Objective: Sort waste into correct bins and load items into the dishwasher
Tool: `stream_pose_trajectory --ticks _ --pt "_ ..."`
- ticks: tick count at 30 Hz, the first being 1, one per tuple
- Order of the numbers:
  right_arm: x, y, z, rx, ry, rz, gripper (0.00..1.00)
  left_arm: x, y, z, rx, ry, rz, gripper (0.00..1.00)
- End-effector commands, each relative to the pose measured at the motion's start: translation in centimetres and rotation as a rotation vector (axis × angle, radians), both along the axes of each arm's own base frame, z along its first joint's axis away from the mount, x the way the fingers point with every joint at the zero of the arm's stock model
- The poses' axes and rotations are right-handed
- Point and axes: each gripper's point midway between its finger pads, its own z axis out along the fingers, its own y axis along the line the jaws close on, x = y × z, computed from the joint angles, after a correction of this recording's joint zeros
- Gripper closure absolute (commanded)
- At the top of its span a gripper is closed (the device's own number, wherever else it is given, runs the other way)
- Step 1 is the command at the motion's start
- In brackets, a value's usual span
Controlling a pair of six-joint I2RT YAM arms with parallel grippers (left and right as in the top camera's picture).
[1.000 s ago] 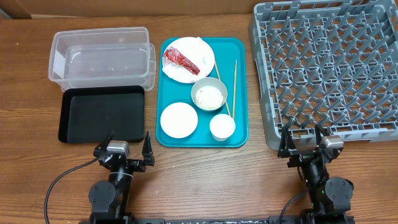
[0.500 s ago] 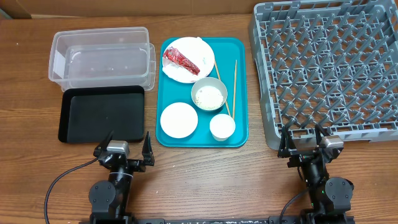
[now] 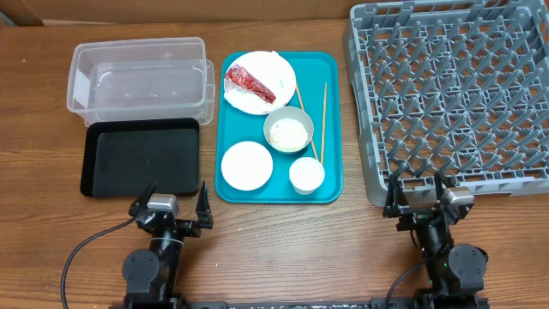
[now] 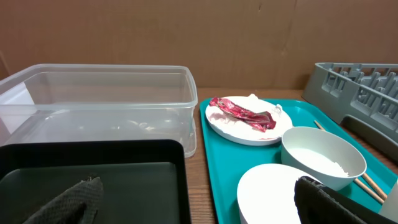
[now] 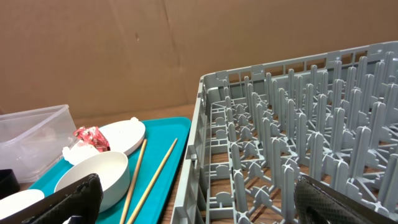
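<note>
The left gripper [image 3: 177, 190] stands released, jaws spread wide and holding nothing, well above the desk [image 3: 51, 223] at the near edge of the black tray [image 3: 141, 160]. The right gripper [image 3: 415, 182] is equally spread and unloaded, at the near edge of the rack [image 3: 450, 94].

From the left gripper, the red wrapper [image 3: 250, 83] lies ahead and to the right, well apart. It rests on the plate [image 3: 279, 73] at the far end of the teal tray [image 3: 330, 180]. The left arm looks the nearer of the two, and the clear tub [image 3: 137, 51] sits just left of that plate, so a short carry seems likely.

The wrapper's long axis runs on a slant, from far-left to near-right, with its narrower end pointing towards the rack side. A grip across its middle would call for turning the jaws off that slant.

The chopsticks [image 3: 324, 112] lie lengthwise front to back along the teal tray's right side, closer to the right arm.
</note>
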Motion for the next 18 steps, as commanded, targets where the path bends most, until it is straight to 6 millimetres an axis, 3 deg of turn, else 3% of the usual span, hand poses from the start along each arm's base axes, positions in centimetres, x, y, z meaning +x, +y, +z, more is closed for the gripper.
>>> stream_pose_trajectory --ticks 1,18 --pt "0.02 -0.08 -0.07 -0.001 -0.008 -0.007 0.0 -0.03 0.09 0.0 0.015 -0.006 0.001 0.0" --pt "0.02 -0.08 -0.07 -0.002 -0.009 -0.007 0.0 0.0 0.42 0.0 0.027 -0.007 0.02 0.0"
